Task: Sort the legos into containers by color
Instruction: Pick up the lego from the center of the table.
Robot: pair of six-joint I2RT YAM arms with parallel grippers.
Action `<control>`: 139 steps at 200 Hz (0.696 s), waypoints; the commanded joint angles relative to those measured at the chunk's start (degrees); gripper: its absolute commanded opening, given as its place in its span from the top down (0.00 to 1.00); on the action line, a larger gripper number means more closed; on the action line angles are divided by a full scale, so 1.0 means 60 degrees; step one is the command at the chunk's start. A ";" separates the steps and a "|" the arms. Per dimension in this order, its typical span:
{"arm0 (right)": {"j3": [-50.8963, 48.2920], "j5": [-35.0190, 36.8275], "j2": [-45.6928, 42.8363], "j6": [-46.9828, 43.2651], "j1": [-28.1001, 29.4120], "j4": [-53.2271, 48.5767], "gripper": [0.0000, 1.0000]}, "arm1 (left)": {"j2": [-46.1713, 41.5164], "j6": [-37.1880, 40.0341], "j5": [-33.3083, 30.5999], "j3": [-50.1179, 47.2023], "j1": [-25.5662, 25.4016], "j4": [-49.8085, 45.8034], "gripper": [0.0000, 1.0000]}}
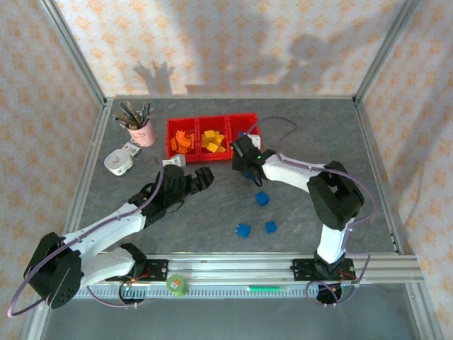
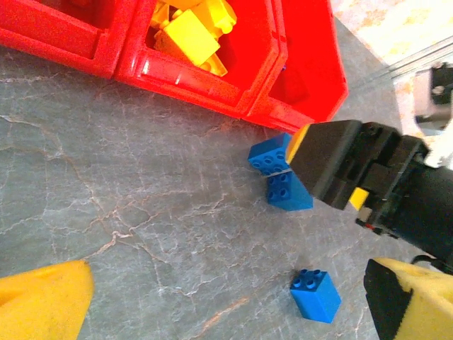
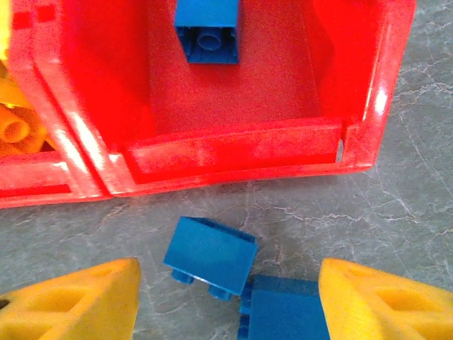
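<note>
The containers form one red tray of three bins. Orange legos fill the left bin and yellow legos the middle one. One blue lego lies in the right bin. My right gripper hangs open just in front of that bin. Two blue legos lie loose on the table between its yellow pads. My left gripper is open and holds nothing, with a blue lego near its right pad. Three more blue legos lie on the table.
A pink cup of pens and a white object stand left of the tray. A green tape roll and a green pen rest on the front rail. Metal frame posts border the grey table.
</note>
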 commanded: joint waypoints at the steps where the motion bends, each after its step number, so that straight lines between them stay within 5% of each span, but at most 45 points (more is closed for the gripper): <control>1: 0.0529 0.0551 0.0391 0.0200 0.0020 -0.0197 0.35 | -0.0190 -0.0226 -0.0300 -0.0211 -0.0061 0.0516 0.01; 139: 0.1075 0.0648 0.0996 -0.0082 0.0080 -0.0290 0.66 | -0.0197 -0.0085 -0.0504 -0.0096 -0.0061 0.0221 0.01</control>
